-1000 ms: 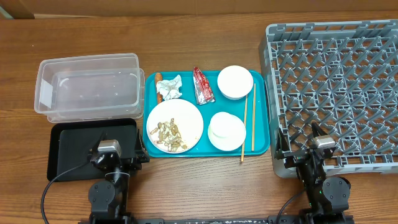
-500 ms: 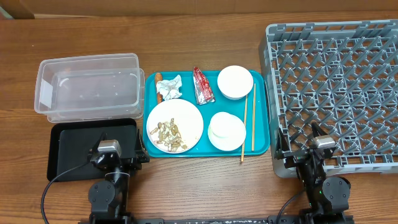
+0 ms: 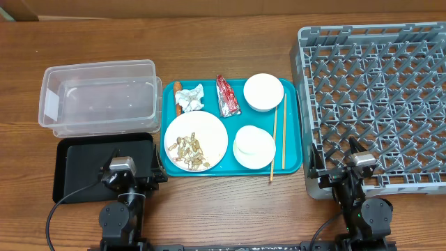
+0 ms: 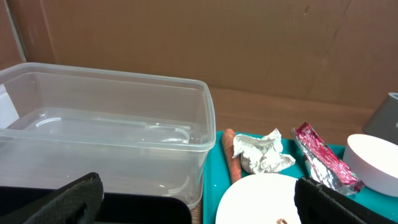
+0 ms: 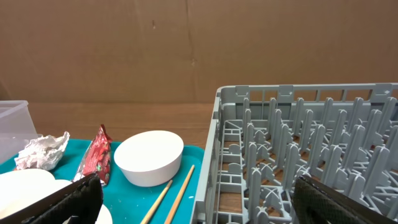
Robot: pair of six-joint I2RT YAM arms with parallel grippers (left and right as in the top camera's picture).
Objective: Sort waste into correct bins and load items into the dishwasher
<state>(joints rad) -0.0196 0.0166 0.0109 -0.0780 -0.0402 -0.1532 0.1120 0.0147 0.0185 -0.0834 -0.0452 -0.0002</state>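
Napkin [image 3: 191,97] untouched; left end effector [image 3: 134,176] and right end effector [image 3: 341,174] spread wide, empty.

Clear, glossy plastic on the tub [image 4: 124,134]. Matt black tray [image 3: 77,167]. Grey moulded plastic rack [image 3: 376,90]. Crinkled shiny red foil wrapper [image 4: 326,162], crumpled paper napkin [image 4: 264,154]. Smooth glossy white plate [image 3: 212,136], bare-wood chopsticks [image 3: 274,143], grained wooden table [image 3: 230,42].

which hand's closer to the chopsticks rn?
Right. The right hand sits just beyond the teal tray's right edge, the side the chopsticks lie on. The left hand is off the tray's opposite side, over the black tray, with the plate between.
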